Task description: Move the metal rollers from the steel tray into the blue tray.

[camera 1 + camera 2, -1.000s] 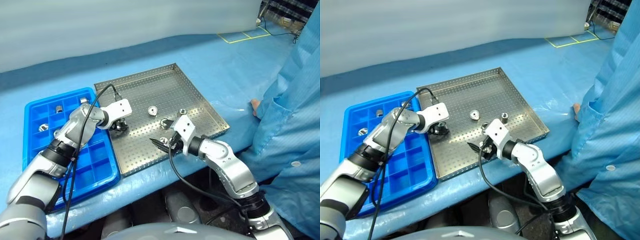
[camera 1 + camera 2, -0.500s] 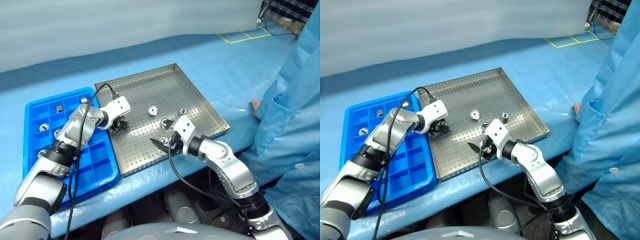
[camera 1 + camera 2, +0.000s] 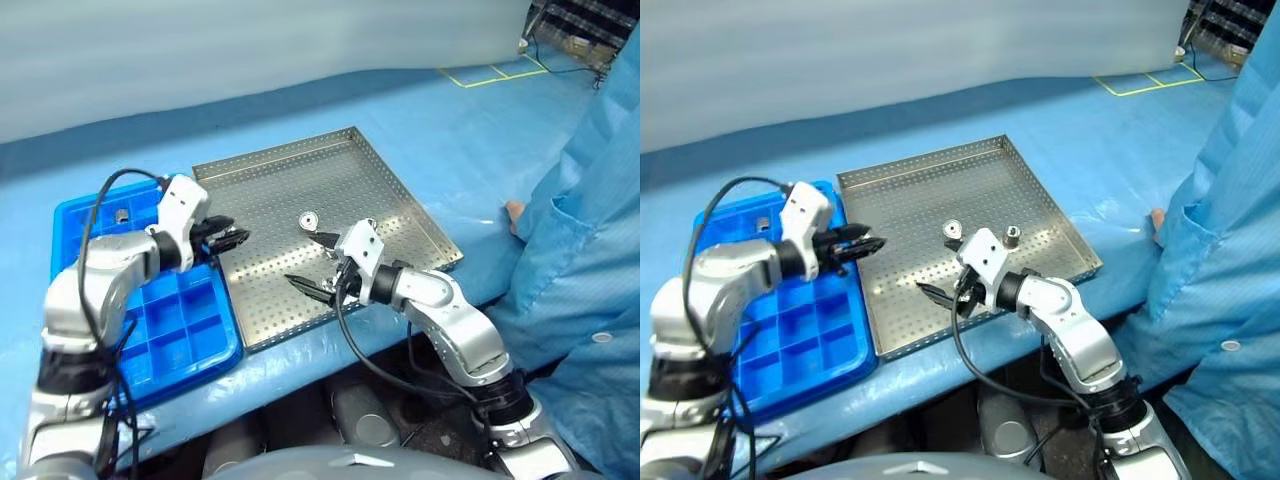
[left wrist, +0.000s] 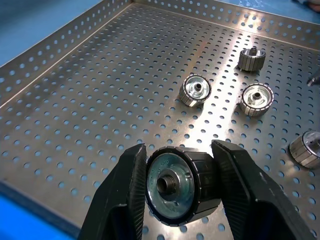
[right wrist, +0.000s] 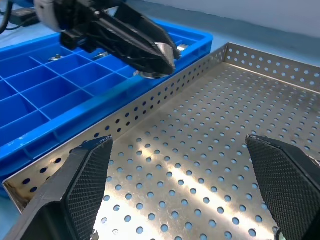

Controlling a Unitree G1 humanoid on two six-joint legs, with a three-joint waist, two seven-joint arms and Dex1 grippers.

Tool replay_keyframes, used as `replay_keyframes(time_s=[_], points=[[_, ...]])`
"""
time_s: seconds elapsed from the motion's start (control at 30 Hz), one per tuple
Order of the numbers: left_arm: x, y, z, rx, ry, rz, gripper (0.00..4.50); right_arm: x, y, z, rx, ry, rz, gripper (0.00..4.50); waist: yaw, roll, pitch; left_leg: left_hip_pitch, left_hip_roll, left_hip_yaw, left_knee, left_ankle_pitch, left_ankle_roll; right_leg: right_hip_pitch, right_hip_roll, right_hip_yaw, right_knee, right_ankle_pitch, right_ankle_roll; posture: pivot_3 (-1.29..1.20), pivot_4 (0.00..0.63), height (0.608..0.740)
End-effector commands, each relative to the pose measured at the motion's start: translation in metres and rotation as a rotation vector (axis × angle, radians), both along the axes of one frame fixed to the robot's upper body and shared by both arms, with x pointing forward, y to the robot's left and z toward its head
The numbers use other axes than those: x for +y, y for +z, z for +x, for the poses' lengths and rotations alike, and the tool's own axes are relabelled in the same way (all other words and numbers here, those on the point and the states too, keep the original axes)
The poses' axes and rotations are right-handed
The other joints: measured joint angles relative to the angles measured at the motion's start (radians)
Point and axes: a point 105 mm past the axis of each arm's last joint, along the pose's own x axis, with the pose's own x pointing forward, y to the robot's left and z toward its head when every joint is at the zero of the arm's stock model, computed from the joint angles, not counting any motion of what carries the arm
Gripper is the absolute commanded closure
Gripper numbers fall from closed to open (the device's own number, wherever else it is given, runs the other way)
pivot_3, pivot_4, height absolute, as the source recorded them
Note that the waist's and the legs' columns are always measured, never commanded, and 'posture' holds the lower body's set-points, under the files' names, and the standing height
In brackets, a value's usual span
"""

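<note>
Steel tray (image 3: pixel 290 190) sits square-on-diagonal on the blue tabletop (image 3: pixel 450 130), its left rim touching or just beside the blue tray (image 3: pixel 190 350); which, cannot tell. Near rim of both trays lies close to the tabletop's front edge. Far half of the steel tray is bare perforated sheet, the widest open room; bare tabletop beyond the far rim too. A person's sleeve (image 3: pixel 590 230) and hand (image 3: pixel 513 211) stand at the tabletop's right edge, near the steel tray's right corner.

Left gripper (image 3: pixel 232 238) hangs above the steel tray's left rim, right at the border with the blue tray, jaws clamped on one roller (image 4: pixel 180 186), dark knurled barrel, shiny flanged face with a dark centre hole, lifted clear of the sheet.

Right gripper (image 3: pixel 312 262) hovers low over the near middle of the steel tray, jaws spread wide, nothing between them. Its fingers (image 5: pixel 85 185) frame bare sheet in the right wrist view.

Count: four loose metal rollers (image 4: pixel 195 90) on the steel tray in the left wrist view, spread over the tray's middle and near part, one of them close to the near rim; one more in the left jaws, so five. Blue tray: at least one roller visible in a far compartment (image 3: pixel 122 215); the rest of its compartments are partly hidden by the left arm, cannot count. Near compartments look bare.
</note>
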Motion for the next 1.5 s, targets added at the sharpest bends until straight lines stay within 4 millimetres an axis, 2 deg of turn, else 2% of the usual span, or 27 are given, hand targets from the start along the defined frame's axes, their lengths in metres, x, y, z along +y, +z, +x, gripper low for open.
replay_keyframes(time_s=[0.03,0.17,0.23,0.37,0.47,0.6,0.83,0.97,1.1,1.17,1.5], points=[[0.019,0.020,-0.024,-0.112,0.136,0.064,2.74,0.006,0.014,-0.003,-0.046,0.062,0.021,0.00,0.022,0.000,0.000,0.000,0.000,0.000,0.000,0.000,0.000,0.000,0.000,-0.001,0.000,0.000,0.000,-0.11,0.150,0.740],[0.045,0.020,-0.053,-0.138,0.348,0.063,2.74,0.006,0.014,-0.002,-0.038,0.093,0.009,0.00,0.071,0.000,0.000,0.002,0.001,0.000,0.000,0.000,0.000,0.001,0.001,-0.001,0.000,-0.002,0.001,-0.03,0.150,0.740],[0.049,0.020,-0.061,-0.144,0.401,0.059,2.74,0.005,0.014,-0.001,-0.033,0.096,0.006,0.00,0.108,-0.001,0.000,0.002,0.000,0.000,0.001,0.000,0.000,0.002,0.001,-0.002,0.000,-0.003,0.002,-0.02,0.150,0.740],[0.053,0.007,-0.086,-0.111,0.484,0.039,2.74,0.004,0.012,0.000,-0.019,0.123,-0.029,0.00,0.163,-0.001,0.000,0.003,0.000,0.000,0.002,0.000,0.000,0.003,0.000,-0.002,-0.001,-0.005,-0.004,0.03,0.150,0.740],[0.057,-0.004,-0.094,-0.080,0.539,0.017,2.74,0.004,0.014,0.001,-0.019,0.135,-0.042,0.00,0.199,-0.001,-0.001,0.003,0.000,0.000,0.003,0.000,-0.001,0.003,0.000,-0.002,-0.001,-0.005,-0.007,0.05,0.150,0.740],[0.059,-0.017,-0.104,-0.039,0.587,-0.005,2.74,0.005,0.015,0.003,-0.015,0.141,-0.051,0.00,0.218,-0.002,-0.001,0.003,0.001,0.001,0.004,0.001,-0.001,0.004,0.001,-0.003,0.000,-0.007,-0.006,0.06,0.150,0.740],[0.054,-0.031,-0.100,-0.013,0.605,-0.058,2.74,0.002,0.008,0.004,-0.004,0.135,-0.092,0.00,0.236,-0.002,-0.001,0.003,0.000,0.001,0.004,0.000,-0.001,0.004,0.001,-0.004,-0.001,-0.007,-0.006,0.05,0.150,0.740],[0.061,-0.036,-0.098,-0.003,0.654,-0.055,1.46,-0.001,0.010,0.007,-0.018,0.116,-0.107,0.00,0.233,-0.002,-0.001,0.003,0.000,0.001,0.004,0.000,-0.001,0.004,0.001,-0.004,-0.001,-0.007,-0.006,0.02,0.150,0.740],[0.059,-0.027,-0.093,-0.049,0.644,-0.137,0.14,-0.005,0.012,0.011,-0.030,0.084,-0.113,0.00,0.232,-0.002,-0.001,0.003,0.000,0.001,0.005,0.000,-0.001,0.004,0.002,-0.004,-0.001,-0.007,-0.006,0.01,0.150,0.740],[0.059,-0.025,-0.090,-0.059,0.643,-0.137,0.04,-0.007,0.012,0.013,-0.032,0.070,-0.118,0.00,0.230,-0.002,-0.001,0.003,0.000,0.001,0.005,0.000,-0.001,0.004,0.002,-0.004,0.000,-0.007,-0.007,0.00,0.150,0.740],[0.026,-0.005,-0.069,-0.136,0.432,-0.282,0.04,-0.016,0.015,0.016,-0.050,0.003,-0.122,0.00,0.216,-0.002,-0.001,0.003,-0.001,0.002,0.005,0.000,-0.001,0.004,0.002,-0.004,-0.001,-0.007,-0.007,-0.07,0.150,0.740]])
